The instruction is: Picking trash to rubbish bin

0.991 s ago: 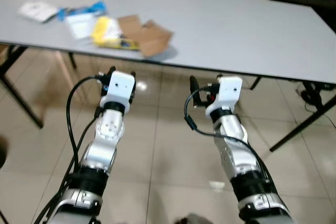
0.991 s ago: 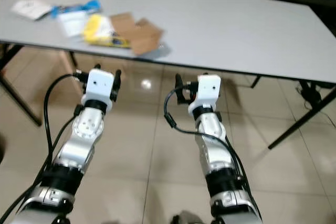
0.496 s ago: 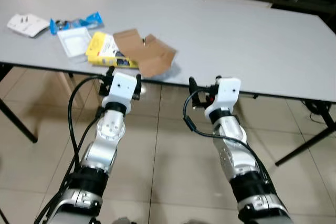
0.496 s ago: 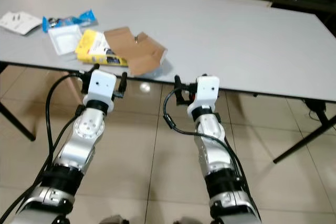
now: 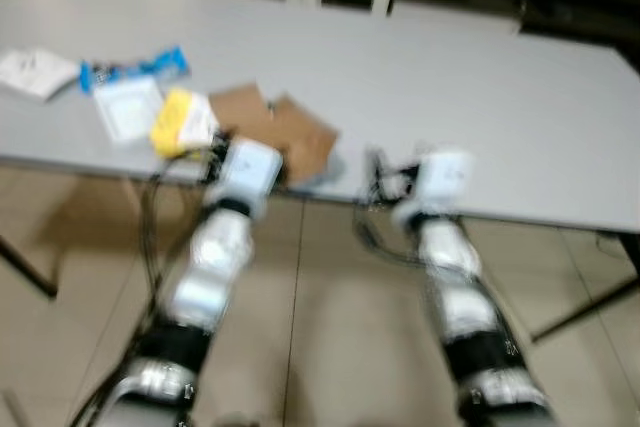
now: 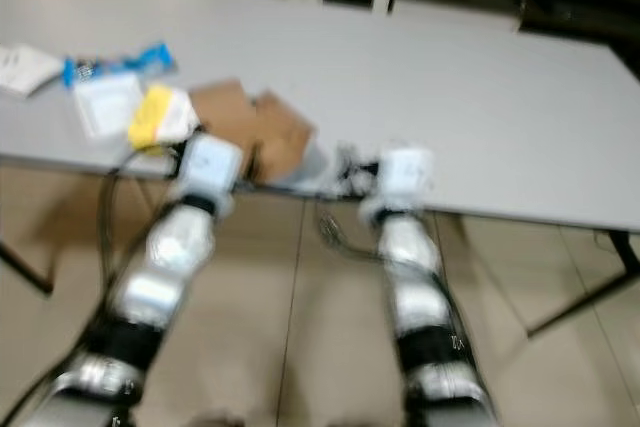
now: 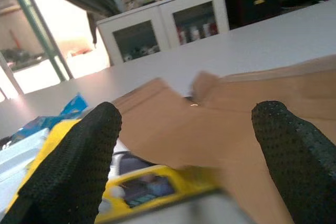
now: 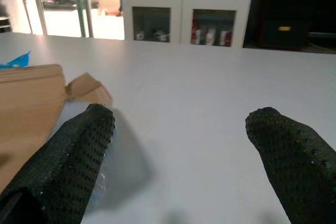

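Trash lies on the left part of the grey table (image 5: 470, 97): a flattened brown cardboard piece (image 5: 285, 129), a yellow packet (image 5: 182, 122), a clear white packet (image 5: 125, 107), a blue wrapper (image 5: 135, 67) and a white paper (image 5: 35, 72). My left gripper (image 5: 243, 150) is open at the table's front edge, a little above the top. In the left wrist view the cardboard (image 7: 210, 124) and yellow packet (image 7: 152, 187) sit just ahead of the left gripper (image 7: 186, 124). My right gripper (image 5: 405, 172) is open at the same edge, to the right of the cardboard (image 8: 26, 103). It faces bare tabletop, as the right wrist view of the gripper (image 8: 181, 124) shows.
A white cabinet with glass doors (image 8: 184, 22) stands beyond the table's far side. Black table legs (image 5: 585, 307) angle down to the tiled floor (image 5: 320, 347) at the right and left. The head views are blurred by motion.
The camera has come closer to the table and the picture has blurred. Both grippers have come forward to the table edge, the left one reaching the cardboard.
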`<state>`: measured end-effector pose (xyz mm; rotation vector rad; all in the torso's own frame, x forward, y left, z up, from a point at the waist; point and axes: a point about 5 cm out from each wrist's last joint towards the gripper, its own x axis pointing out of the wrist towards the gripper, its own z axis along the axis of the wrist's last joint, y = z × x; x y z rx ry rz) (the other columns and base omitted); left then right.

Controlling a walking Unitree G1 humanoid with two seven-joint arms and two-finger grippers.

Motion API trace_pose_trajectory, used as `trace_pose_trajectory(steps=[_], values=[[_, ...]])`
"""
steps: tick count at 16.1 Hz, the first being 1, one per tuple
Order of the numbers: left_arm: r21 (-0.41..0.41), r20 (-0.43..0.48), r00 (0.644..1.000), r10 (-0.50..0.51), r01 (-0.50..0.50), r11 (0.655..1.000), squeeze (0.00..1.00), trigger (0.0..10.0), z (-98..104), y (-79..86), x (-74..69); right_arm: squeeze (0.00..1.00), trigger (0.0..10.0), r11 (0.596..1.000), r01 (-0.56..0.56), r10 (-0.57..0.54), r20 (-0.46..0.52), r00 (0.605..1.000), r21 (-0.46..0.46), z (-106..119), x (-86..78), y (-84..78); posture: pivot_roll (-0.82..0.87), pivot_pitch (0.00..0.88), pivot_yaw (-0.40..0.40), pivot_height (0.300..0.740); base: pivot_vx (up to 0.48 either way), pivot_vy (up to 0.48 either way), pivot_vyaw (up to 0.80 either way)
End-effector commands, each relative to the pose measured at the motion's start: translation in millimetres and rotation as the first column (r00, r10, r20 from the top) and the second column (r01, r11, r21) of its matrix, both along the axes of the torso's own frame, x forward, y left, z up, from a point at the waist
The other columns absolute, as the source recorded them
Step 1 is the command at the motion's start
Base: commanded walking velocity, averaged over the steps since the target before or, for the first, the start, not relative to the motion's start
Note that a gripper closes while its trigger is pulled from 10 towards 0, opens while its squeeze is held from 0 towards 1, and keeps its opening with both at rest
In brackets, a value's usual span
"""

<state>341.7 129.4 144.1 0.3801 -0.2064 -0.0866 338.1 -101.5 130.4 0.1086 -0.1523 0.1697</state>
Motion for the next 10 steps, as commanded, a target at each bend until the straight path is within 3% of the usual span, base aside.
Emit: trace_pose_trajectory(steps=[1, 6, 10], values=[[-0.015, 0.062, 0.995, -0.078, 0.079, 0.997, 0.00, 10.0, 10.4, -17.3, -3.1, 0.00, 10.0, 0.999, 0.042, -0.042, 0.010, 0.999, -0.002, 3.7, 2.0, -14.6, -0.06, 0.098, -0.098, 0.740, 0.000, 0.000, 0.00], [0.004, 0.202, 0.968, -0.148, 0.150, 0.989, 0.00, 10.0, 37.9, -30.5, -5.4, 0.00, 10.0, 0.999, 0.045, -0.045, 0.013, 0.999, 0.002, 3.6, 1.2, -14.9, -0.06, 0.100, -0.099, 0.740, 0.000, 0.000, 0.00], [0.009, 0.213, 0.945, -0.248, 0.252, 0.968, 0.00, 10.0, 45.1, -45.6, -8.3, 0.00, 10.0, 0.999, 0.051, -0.051, 0.006, 0.999, -0.002, 1.8, 1.3, -16.3, -0.06, 0.100, -0.098, 0.740, 0.000, 0.000, 0.00]])
